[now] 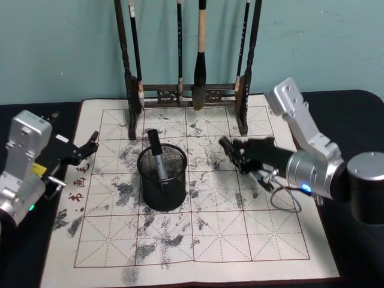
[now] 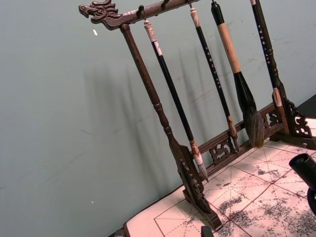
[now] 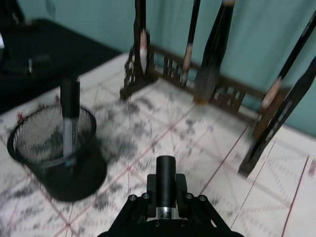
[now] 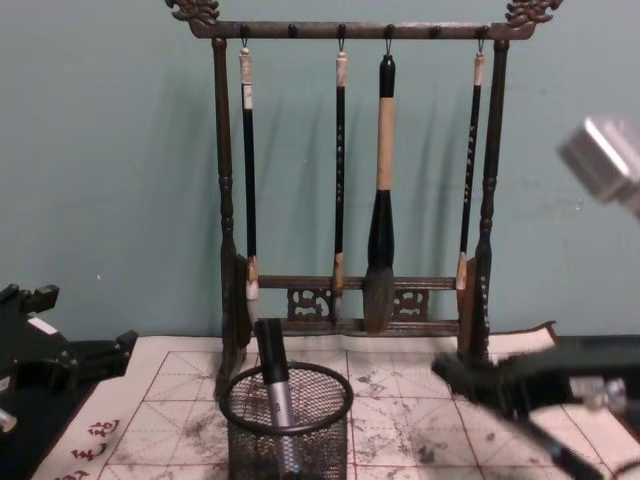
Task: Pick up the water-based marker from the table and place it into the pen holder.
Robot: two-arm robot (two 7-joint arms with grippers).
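Well, the water-based marker (image 1: 157,157) is still outside the pen holder (image 1: 163,197), so carrying it over and placing it inside looks left: right end effector (image 1: 231,153) closed on the marker at the holder's three o'clock, left end effector (image 1: 89,150) idle and open at nine.

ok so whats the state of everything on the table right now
water-based marker: held in the right tool
pen holder: upright on the mat, holding another marker
right tool: closed, holding the water-based marker, right of the holder
left tool: parked at the mat's left edge
brush rack: upright, four brushes hanging
calligraphy mat: flat, ink-stained
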